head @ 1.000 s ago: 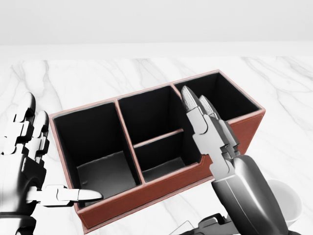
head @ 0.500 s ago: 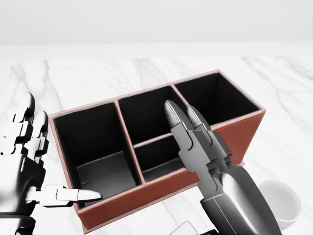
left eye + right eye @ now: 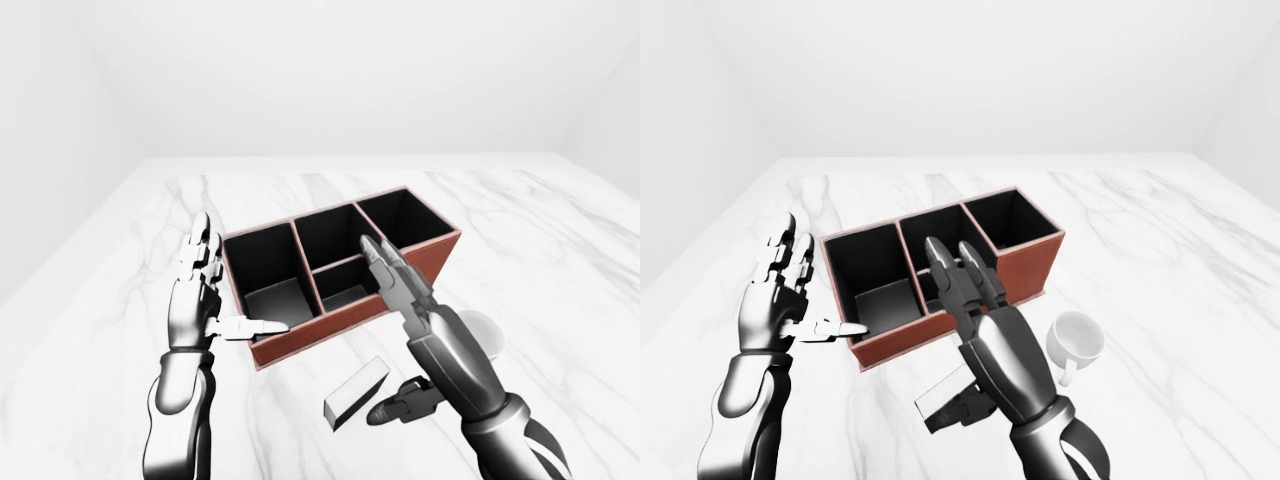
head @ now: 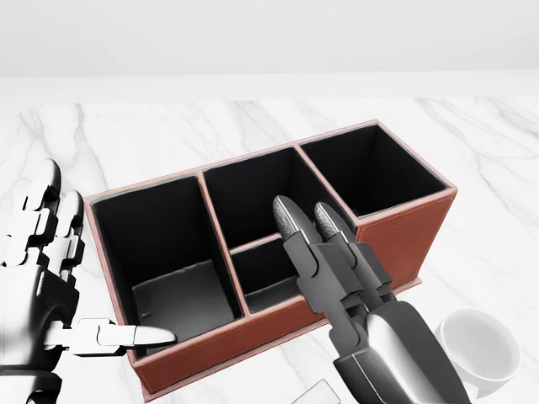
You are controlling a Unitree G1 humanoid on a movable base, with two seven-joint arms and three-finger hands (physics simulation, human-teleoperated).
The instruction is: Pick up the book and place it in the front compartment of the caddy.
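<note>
Lying flat on the white marble tabletop (image 3: pixel 560 260) just near of the reddish-brown leather caddy (image 3: pixel 425 262), the small pale book (image 3: pixel 356 392) is best approached by lowering the empty, straight-fingered right hand (image 3: pixel 405 300) squarely over it, while the left hand (image 3: pixel 205 290), also open, is kept beside the caddy's left wall.

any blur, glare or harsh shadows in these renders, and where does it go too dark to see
Head view: sharp, flat even light, no glare; the caddy compartments go near black inside. Left-eye view: only a soft, faint shadow under the book. Right-eye view: the white mug nearly blends into the pale marble table.
</note>
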